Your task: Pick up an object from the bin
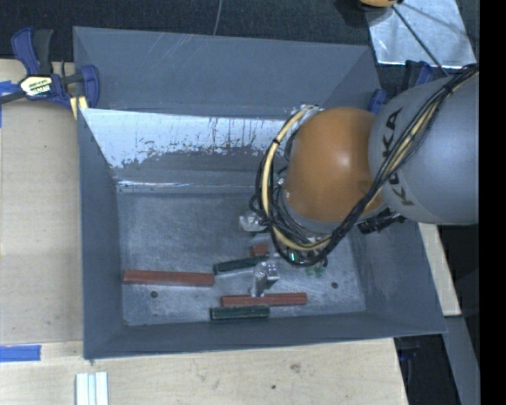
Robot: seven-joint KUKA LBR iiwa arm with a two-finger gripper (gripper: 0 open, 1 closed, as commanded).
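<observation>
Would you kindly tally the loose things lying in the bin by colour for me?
Reddish-brown bars: 2
Small reddish-brown piece, partly hidden: 1
Dark green bars: 2
Total: 5

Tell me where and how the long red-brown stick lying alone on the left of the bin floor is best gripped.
Probably at mid-length of the red-brown stick, coming from straight above and closing across its narrow width. It lies flat, with bare bin floor along both long sides, so a centred grip should stay balanced.
</observation>
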